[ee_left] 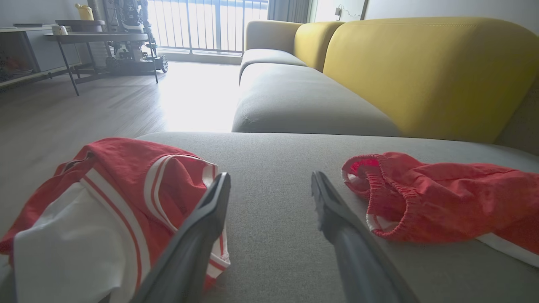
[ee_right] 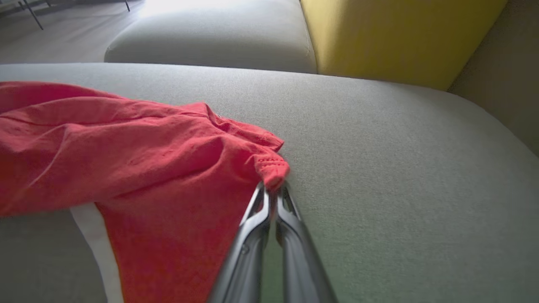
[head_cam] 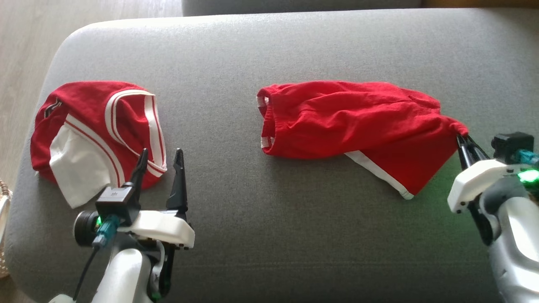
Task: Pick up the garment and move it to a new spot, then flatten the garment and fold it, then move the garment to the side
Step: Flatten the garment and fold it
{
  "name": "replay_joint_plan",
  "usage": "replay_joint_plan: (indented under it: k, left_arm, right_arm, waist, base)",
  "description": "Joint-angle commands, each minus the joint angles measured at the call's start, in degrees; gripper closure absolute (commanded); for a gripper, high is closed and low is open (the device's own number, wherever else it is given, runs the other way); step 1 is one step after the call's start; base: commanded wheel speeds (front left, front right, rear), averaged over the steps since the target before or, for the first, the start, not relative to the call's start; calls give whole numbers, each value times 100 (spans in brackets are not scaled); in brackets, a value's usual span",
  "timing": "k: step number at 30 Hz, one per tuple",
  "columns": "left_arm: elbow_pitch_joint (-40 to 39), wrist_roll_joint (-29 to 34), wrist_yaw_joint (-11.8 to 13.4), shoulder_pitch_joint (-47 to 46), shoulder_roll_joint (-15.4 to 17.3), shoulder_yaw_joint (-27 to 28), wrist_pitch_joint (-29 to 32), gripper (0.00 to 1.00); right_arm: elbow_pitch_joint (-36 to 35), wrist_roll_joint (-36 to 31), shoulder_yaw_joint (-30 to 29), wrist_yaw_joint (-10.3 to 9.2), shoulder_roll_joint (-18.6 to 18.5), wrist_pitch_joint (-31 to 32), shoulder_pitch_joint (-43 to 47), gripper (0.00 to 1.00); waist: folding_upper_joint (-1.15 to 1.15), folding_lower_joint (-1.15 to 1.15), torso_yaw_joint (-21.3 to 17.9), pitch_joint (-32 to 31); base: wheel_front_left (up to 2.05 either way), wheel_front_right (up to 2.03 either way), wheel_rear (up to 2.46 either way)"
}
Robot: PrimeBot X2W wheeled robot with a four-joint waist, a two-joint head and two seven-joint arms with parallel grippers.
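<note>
We look down on grey sofa cushion [head_cam: 269,244]. On it, right of centre, lie red shorts [head_cam: 337,120], long axis running left to right. Elastic waistband opening points left; leg with white stripe points right. At that right end, right gripper [head_cam: 462,141] pinches hem corner, jaws closed tight on cloth. We see left gripper [head_cam: 161,158] with jaws wide apart, at edge of second red-and-white garment [head_cam: 84,126] on cushion's left end. At far left, woven basket edge [head_cam: 3,219]; we cannot tell contents.
</note>
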Motion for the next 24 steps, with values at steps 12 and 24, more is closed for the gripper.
replay_joint_plan:
  k: [12,24]
  left_arm:
    - [-56,111,-122,-144,-56,167,-70,0]
    - [-44,201,-192,-52,-78,168,-70,0]
  right_arm:
    - [-501,-677,19,-1,-610,672,115,0]
    - [-1636,-483,237,-1,641,-562,694,0]
  waist:
    - [0,0,12,19]
    - [0,0,-312,-153]
  base:
    - [0,0,0]
    - [0,0,0]
